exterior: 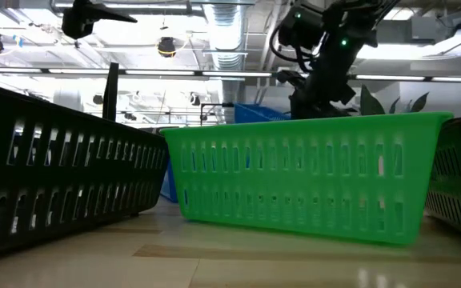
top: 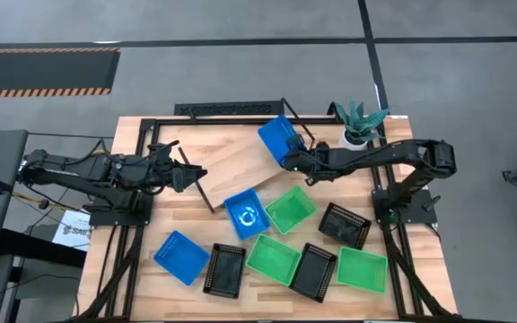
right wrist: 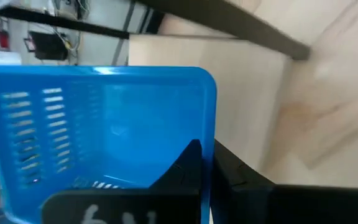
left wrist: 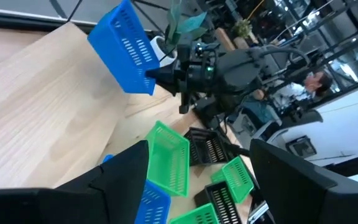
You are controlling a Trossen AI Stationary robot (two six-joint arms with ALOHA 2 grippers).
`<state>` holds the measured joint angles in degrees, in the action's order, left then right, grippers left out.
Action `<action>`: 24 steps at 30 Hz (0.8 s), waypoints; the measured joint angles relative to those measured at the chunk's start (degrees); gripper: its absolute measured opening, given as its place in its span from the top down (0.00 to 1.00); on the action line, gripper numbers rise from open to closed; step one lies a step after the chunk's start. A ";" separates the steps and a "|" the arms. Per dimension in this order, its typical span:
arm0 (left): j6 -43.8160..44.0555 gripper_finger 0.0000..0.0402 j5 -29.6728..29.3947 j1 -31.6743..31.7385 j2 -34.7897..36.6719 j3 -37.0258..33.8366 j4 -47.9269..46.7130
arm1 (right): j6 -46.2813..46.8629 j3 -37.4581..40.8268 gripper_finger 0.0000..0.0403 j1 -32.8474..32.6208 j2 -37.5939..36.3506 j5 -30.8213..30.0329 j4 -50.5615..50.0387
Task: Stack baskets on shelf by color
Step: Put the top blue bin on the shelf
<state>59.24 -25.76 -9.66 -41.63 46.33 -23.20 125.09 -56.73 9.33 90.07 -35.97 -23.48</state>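
I am holding one blue basket (top: 277,138) clamped by its rim in the right gripper (top: 292,164), lifted and tilted above the far end of the shelf (top: 236,168). The shelf is lying skewed on the tabletop (top: 151,224). I am keeping the left gripper (top: 189,176) at the shelf's left edge, its fingers (left wrist: 126,174) spread apart and holding nothing. The remaining baskets are lying loose near the front: two blue (top: 246,213), three green (top: 290,210) and three black (top: 343,224).
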 joint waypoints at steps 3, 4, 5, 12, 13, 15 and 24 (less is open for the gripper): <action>-0.04 0.34 -0.02 0.01 0.00 0.00 0.15 | -0.01 0.04 0.93 1.02 -0.01 0.18 -0.31; -0.07 0.34 -0.04 -0.01 0.00 0.00 0.17 | -0.09 0.04 0.93 1.23 -0.01 0.18 -0.70; -0.07 0.34 -0.07 -0.01 0.02 0.00 0.17 | -0.78 0.04 0.93 1.51 -0.03 0.19 -1.15; -0.04 0.34 -0.09 -0.01 0.00 0.00 0.24 | -7.96 0.04 0.88 3.13 -0.03 2.08 -1.47; -0.04 0.34 -0.09 0.00 0.00 0.00 0.24 | -8.39 0.04 0.86 3.23 -0.03 2.35 -1.53; -0.04 0.34 -0.09 0.00 0.00 0.00 0.26 | -8.38 0.04 0.82 3.23 -0.03 2.44 -1.53; -0.04 0.34 -0.11 -0.01 0.00 0.00 0.22 | -10.61 0.04 0.59 3.96 -0.06 2.87 -0.80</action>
<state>59.20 -25.87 -9.67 -41.63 46.33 -22.97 114.48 -56.69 13.29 90.02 -33.10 -24.28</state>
